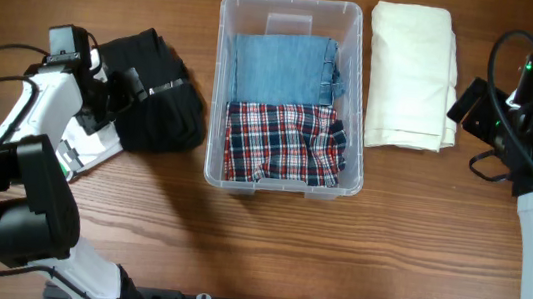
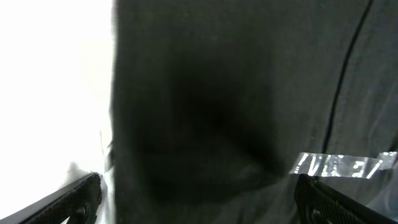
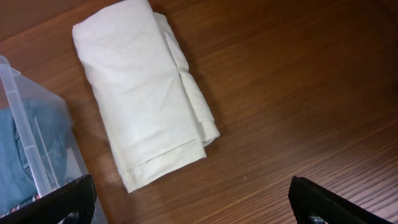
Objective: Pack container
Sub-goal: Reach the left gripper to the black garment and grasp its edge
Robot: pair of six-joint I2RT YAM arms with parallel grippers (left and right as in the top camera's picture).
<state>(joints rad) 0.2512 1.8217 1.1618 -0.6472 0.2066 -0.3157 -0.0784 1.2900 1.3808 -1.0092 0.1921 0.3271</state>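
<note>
Overhead, the container (image 1: 298, 5) sits top centre, holding jeans (image 1: 284, 68) and plaid cloth (image 1: 282, 141); my left tool (image 1: 137, 90) is at the black garment (image 1: 164, 123), left of frame. Left wrist: its fingers (image 2: 68, 202) stand apart, the garment between them; closing and lifting seems next. Right wrist: my right tool (image 3: 191, 186) gapes over wooden tabletop (image 3: 298, 93), cream cloth (image 3: 137, 87) upper left.
</note>
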